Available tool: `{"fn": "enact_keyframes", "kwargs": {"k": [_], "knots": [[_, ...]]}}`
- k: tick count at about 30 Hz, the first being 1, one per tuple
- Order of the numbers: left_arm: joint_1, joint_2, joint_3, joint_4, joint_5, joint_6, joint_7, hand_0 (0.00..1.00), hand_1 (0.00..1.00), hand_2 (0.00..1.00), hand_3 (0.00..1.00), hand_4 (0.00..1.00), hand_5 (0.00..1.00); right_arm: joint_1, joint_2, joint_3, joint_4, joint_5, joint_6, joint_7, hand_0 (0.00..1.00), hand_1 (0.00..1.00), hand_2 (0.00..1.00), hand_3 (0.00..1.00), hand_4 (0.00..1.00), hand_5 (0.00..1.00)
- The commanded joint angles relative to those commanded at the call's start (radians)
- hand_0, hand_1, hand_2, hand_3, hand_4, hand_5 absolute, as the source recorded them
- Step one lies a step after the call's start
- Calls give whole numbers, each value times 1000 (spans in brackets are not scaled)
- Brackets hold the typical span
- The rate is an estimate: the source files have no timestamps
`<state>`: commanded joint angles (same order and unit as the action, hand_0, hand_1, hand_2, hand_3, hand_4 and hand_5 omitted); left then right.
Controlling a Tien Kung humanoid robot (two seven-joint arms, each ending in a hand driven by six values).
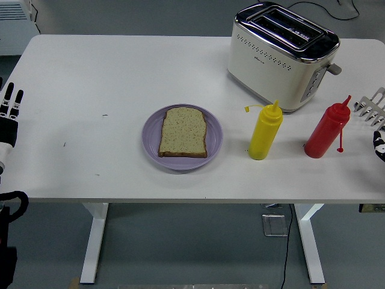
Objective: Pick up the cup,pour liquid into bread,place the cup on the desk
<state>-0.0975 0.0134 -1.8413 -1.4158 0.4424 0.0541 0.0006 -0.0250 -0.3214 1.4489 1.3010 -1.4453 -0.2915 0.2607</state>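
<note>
Both hands hold nothing: left hand [10,114] fingers extended, right hand [374,108] fingers spread beside the red bottle [326,132]; bread [183,132] lies on its plate [151,129].

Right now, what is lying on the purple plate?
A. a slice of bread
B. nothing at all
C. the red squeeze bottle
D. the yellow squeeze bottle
A. A single slice of bread lies flat on the purple plate, while the yellow bottle and the red bottle stand upright on the table to the plate's right, apart from it.
</note>
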Motion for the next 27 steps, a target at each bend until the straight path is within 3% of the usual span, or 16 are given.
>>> {"fn": "enact_keyframes", "kwargs": {"k": [14, 20, 27], "knots": [[-1, 0, 0, 0, 0, 0, 0, 785, 740, 738, 699, 514, 998, -8, -13, -50, 43, 69, 70, 26, 969, 922, 973, 998, 762, 86], [-2, 0, 0, 1, 0, 0, 1, 783, 740, 739, 699, 515, 998, -14, -20, -68, 79, 105, 124, 13, 972, 926, 988, 998, 781, 87], [-2, 0, -1, 1, 0, 1, 1, 784, 740, 740, 699, 514, 998, -2, -15, -90, 88, 133, 129, 13, 982, 929, 992, 998, 787, 91]]}}
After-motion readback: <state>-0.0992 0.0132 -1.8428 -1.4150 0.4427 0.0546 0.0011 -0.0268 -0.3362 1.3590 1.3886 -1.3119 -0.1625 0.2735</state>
